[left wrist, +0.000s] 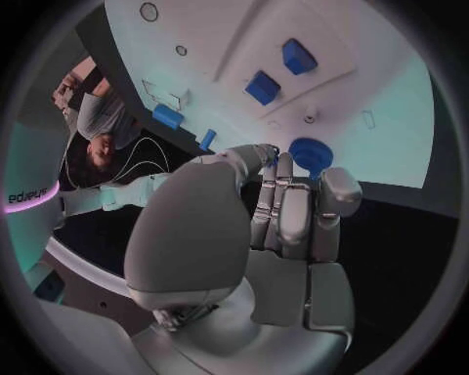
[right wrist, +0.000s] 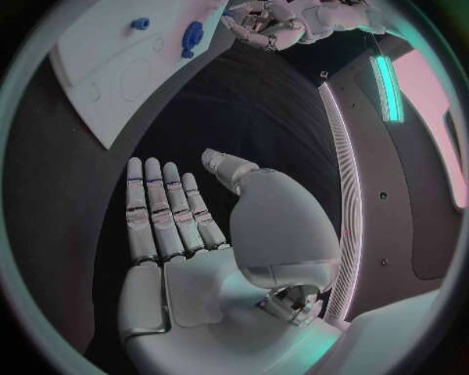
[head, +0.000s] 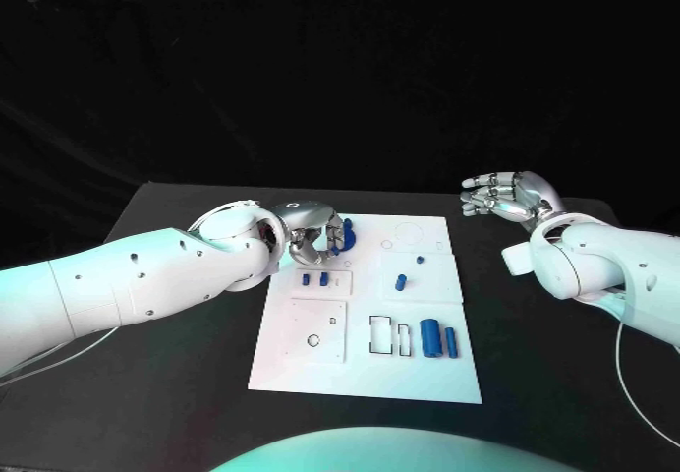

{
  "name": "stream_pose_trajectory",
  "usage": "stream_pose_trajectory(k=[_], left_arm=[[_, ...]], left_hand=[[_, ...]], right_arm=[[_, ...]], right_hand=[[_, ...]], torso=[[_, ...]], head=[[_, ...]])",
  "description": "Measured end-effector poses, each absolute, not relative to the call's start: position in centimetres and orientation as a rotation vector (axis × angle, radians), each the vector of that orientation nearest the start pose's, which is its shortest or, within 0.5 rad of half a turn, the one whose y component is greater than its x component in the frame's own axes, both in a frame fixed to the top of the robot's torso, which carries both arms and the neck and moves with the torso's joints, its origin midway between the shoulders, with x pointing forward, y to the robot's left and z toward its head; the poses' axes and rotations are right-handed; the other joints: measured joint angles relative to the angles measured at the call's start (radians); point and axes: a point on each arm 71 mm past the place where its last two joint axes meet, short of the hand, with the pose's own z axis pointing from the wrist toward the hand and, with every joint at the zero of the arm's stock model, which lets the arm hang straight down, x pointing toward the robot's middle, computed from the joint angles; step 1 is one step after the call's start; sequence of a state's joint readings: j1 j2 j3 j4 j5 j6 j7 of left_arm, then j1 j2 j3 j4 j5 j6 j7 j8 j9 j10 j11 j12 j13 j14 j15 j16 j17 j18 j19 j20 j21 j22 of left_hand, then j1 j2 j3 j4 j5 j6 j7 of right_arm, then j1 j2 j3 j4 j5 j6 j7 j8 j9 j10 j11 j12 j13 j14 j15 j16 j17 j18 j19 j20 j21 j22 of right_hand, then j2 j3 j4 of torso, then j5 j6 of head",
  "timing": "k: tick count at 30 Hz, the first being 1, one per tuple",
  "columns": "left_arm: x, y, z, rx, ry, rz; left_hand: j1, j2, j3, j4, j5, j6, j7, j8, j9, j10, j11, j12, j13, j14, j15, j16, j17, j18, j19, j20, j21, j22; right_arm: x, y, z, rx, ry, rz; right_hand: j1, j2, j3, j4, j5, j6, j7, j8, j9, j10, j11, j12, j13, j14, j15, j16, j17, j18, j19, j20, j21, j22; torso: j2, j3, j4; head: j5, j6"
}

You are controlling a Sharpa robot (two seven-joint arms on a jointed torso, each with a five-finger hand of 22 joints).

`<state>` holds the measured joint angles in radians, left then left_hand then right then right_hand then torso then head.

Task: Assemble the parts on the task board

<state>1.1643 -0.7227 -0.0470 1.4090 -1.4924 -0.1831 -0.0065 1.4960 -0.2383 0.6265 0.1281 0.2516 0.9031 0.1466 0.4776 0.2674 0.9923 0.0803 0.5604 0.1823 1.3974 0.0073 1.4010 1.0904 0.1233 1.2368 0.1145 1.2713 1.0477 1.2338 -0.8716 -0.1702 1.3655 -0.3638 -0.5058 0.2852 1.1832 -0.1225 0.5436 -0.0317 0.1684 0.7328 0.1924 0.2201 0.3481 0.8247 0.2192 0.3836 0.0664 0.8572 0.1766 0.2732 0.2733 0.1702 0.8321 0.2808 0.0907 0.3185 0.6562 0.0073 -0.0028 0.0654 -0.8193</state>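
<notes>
The white task board (head: pixel 371 379) lies in the middle of the table. My left hand (head: pixel 307 234) is over its far left corner. There its fingertips (left wrist: pixel 293 176) and thumb pinch a small blue peg beside a blue round part (head: pixel 347 235), which lies flat on the board; its rim peeks out past the fingers as the blue round part (left wrist: pixel 311 153). Two small blue blocks (head: pixel 313 279) sit just below that hand, seen up close as blue blocks (left wrist: pixel 262 86). My right hand (head: pixel 510 197) hovers off the board's far right corner, palm inward, fingers (right wrist: pixel 161 207) straight and apart, holding nothing.
Two blue cylinders (head: pixel 439 339) stand beside rectangular cut-outs (head: pixel 384 334) on the board's near right. Smaller blue pieces (head: pixel 403 282) lie mid-board. The board's far edge (right wrist: pixel 102 74) and my left hand (right wrist: pixel 273 22) show beyond my right palm. Black table (head: pixel 170 295) surrounds the board.
</notes>
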Motion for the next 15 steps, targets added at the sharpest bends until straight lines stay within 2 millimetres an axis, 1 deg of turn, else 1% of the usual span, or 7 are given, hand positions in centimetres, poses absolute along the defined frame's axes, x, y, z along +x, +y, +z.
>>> stream_pose_trajectory(k=[6, 10, 15], left_arm=[[49.2, 18.0, -21.8, 0.275, 1.805, -0.697], [49.2, 18.9, -21.9, 0.255, 1.823, -0.681], [49.2, 19.5, -22.0, 0.241, 1.844, -0.671]], left_hand=[[0.000, 0.000, 0.000, 0.000, 0.000, 0.007, 0.000, -0.002, 0.000, 0.000, 0.000, 0.000, -0.001, 0.000, 0.000, 0.000, 0.000, 0.000, 0.000, 0.000, 0.000, 0.000], [-0.004, -0.004, 0.000, 0.000, 0.000, 0.007, 0.000, -0.002, 0.000, 0.000, 0.000, 0.000, -0.001, 0.000, 0.000, 0.000, 0.000, 0.000, 0.000, 0.000, 0.000, 0.000], [-0.004, -0.004, 0.000, 0.000, 0.000, 0.007, 0.000, -0.002, 0.000, 0.000, 0.000, 0.000, -0.001, 0.000, 0.000, 0.000, -0.003, 0.000, 0.000, 0.000, 0.000, 0.000]], right_arm=[[50.5, -28.4, -21.3, 0.837, 1.483, 1.003], [50.5, -28.4, -21.3, 0.837, 1.483, 1.003], [50.5, -28.4, -21.3, 0.837, 1.483, 1.003]], right_hand=[[0.000, 0.000, 0.000, 0.000, 0.000, 0.000, 0.000, 0.000, 0.000, 0.000, 0.000, 0.000, 0.000, 0.000, 0.000, 0.000, 0.000, 0.000, 0.000, 0.000, 0.000, -0.001], [0.000, 0.000, 0.000, 0.000, 0.000, 0.000, 0.000, 0.000, 0.000, -0.004, 0.004, 0.000, 0.000, 0.000, 0.000, 0.000, -0.002, 0.000, 0.000, 0.000, 0.000, -0.002], [0.000, 0.000, 0.000, 0.000, 0.000, 0.000, 0.000, 0.000, 0.000, -0.004, 0.004, 0.000, 0.000, 0.000, 0.000, 0.000, -0.002, 0.000, 0.000, 0.000, 0.000, -0.002]], torso=[[0.001, -0.0006, -0.0004], [0.001, -0.0010, -0.0004], [0.001, -0.0009, -0.0017]], head=[[0.003, 0.000], [0.004, -0.001], [0.006, -0.002]])
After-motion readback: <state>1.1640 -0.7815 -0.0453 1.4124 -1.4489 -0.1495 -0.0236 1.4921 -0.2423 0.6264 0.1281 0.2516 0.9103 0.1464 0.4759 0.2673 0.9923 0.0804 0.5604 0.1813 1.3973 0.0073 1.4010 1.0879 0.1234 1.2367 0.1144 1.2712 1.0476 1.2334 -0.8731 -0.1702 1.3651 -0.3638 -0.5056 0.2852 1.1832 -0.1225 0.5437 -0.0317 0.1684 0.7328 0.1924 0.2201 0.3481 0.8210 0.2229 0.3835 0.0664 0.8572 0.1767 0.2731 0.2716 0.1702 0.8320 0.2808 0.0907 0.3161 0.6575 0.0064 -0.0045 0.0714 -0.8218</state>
